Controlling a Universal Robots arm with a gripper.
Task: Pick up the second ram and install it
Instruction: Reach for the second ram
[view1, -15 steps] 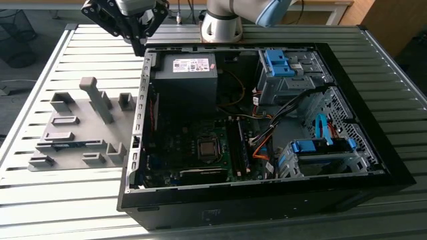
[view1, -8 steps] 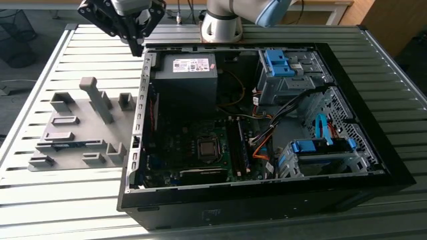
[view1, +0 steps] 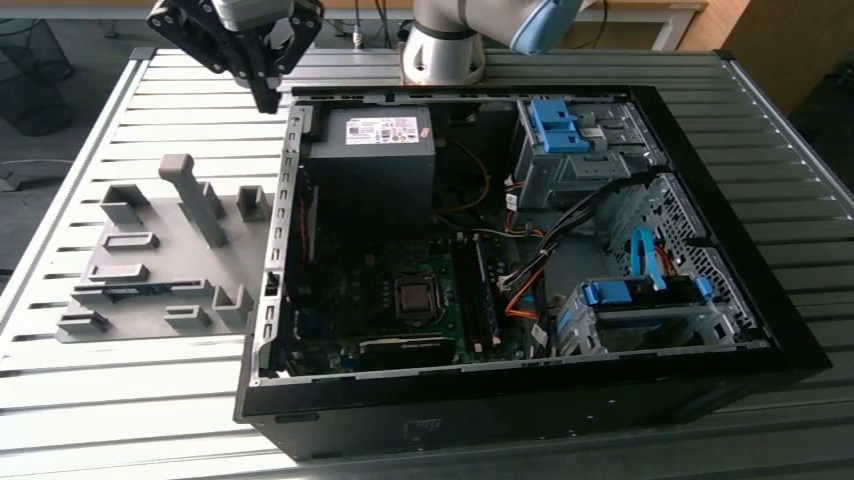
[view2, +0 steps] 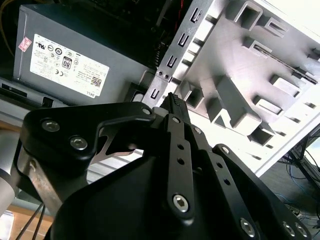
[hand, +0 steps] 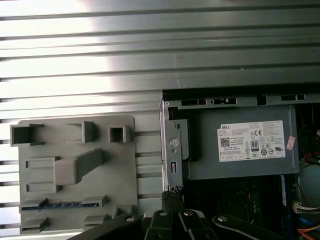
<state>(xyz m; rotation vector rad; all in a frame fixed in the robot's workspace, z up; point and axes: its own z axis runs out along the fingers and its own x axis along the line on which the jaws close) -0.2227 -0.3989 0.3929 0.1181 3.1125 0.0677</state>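
Above the far left corner of the open black metal computer case (view1: 467, 400), the black end effector (view1: 271, 100) hangs with its fingers pressed together, gripping nothing. On the exterior view's left, the second ram (view1: 138, 289), a thin blue circuit-board stick, lies slotted in a grey plastic holder plate (view1: 167, 255) on the slatted metal table (view1: 134, 400), well apart from the end effector.

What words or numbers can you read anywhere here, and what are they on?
White label on the grey power supply: lines of fine print, a square code and round marks; "DELL" and "80" can be read, most of the rest is too small to read.
Pink sticker at the power supply's corner: too small to read.
Blue second ram lying in the grey holder: no text can be made out.
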